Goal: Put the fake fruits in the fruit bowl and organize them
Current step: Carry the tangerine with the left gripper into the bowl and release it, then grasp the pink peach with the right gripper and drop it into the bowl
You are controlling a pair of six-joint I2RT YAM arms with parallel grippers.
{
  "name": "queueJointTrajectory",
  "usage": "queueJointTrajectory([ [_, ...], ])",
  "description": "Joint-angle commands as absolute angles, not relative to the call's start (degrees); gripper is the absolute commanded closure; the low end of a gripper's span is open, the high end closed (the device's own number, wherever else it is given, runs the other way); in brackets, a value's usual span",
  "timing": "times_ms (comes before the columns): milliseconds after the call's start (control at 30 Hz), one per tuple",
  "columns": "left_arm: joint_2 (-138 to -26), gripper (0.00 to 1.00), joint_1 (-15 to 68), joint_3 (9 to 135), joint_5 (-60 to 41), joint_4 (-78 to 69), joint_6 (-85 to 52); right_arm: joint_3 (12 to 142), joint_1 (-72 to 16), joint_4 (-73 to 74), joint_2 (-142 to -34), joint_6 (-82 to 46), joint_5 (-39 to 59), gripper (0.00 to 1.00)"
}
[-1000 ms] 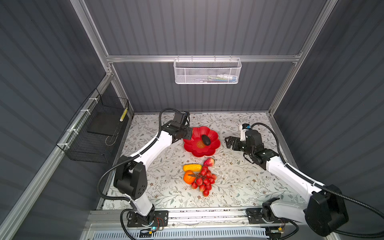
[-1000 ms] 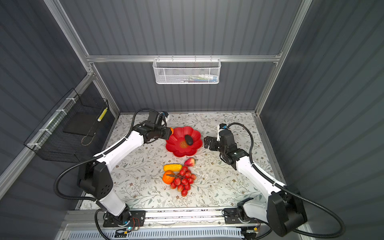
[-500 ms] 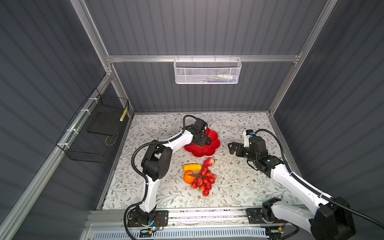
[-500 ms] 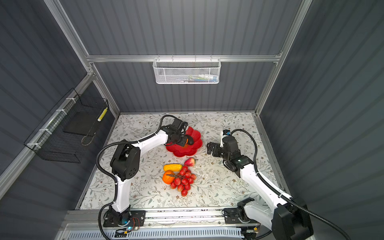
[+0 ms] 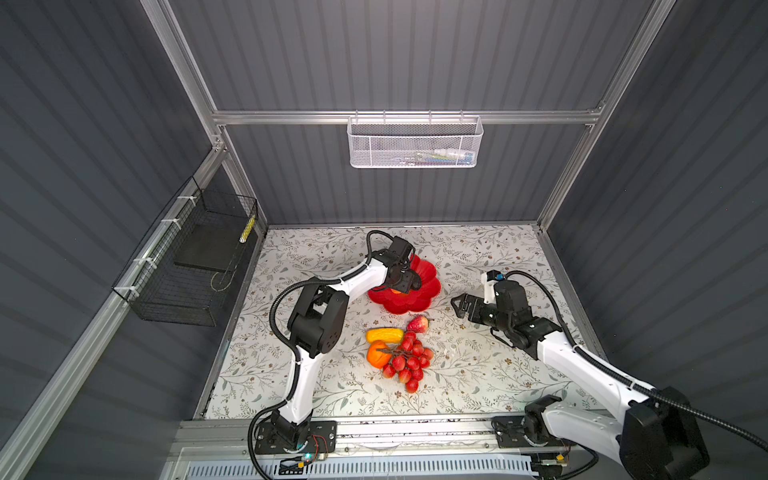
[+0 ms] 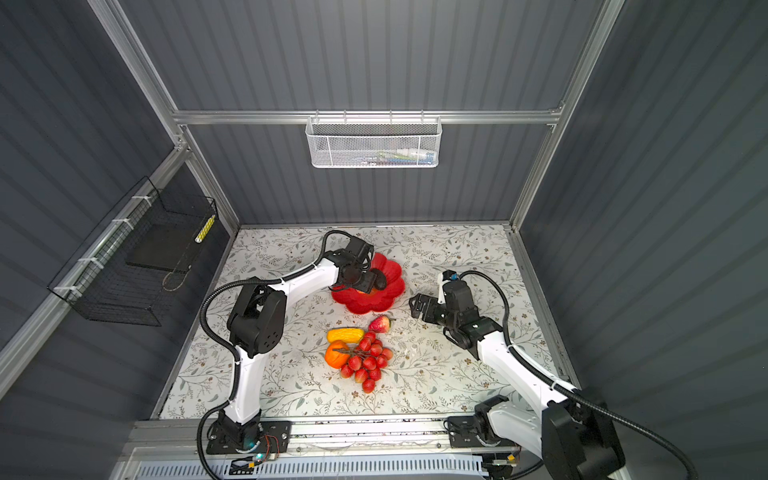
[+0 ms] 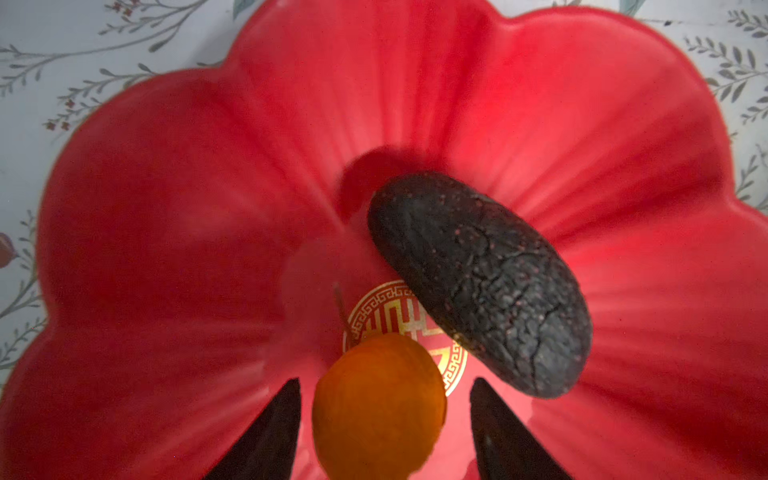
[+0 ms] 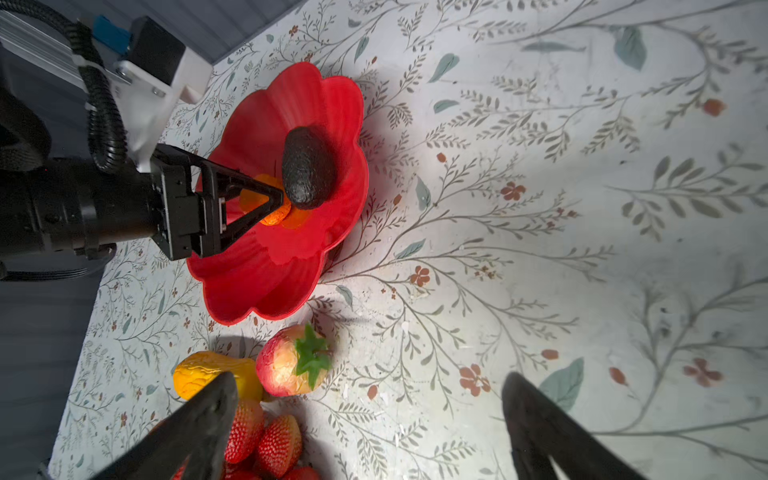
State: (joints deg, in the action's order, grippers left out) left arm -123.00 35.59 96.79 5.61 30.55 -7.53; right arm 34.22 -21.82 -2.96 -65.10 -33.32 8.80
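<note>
Left tool (image 7: 385,380) over fruit bowl (image 5: 430,291), mid-frame in top view. Jaws just parted; orange round (image 7: 378,407) loose between them, beside avocado (image 7: 478,282). Two fruits in, four remain. Right tool (image 8: 372,376) wide apart, empty, near strawberry (image 8: 291,361) on tabletop (image 5: 478,365).

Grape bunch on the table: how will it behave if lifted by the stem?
Probably floppy: the grape bunch is many berries on a thin brown stem, so they may dangle and swing. Likely light, since it looks like plastic. Its stem lies over the orange round, which could roll if the bunch is dragged.
</note>
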Motion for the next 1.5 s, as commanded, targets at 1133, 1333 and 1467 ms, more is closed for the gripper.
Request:
queueJointTrajectory([
  [1133,-66.9,0.00,26.9,54.4,27.3,7.7,-19.5,46.0,-39.9,3.1,-95.8,-50.4,4.6,0.33],
  [1333,-67.0,0.00,26.6,53.8,27.2,7.5,-19.7,44.3,-40.0,3.3,-94.3,-51.4,2.0,0.52],
  [1467,-67.1,0.00,26.5,53.1,27.6,7.4,-20.1,41.3,-40.0,1.5,-89.0,-51.2,-1.0,0.59],
])
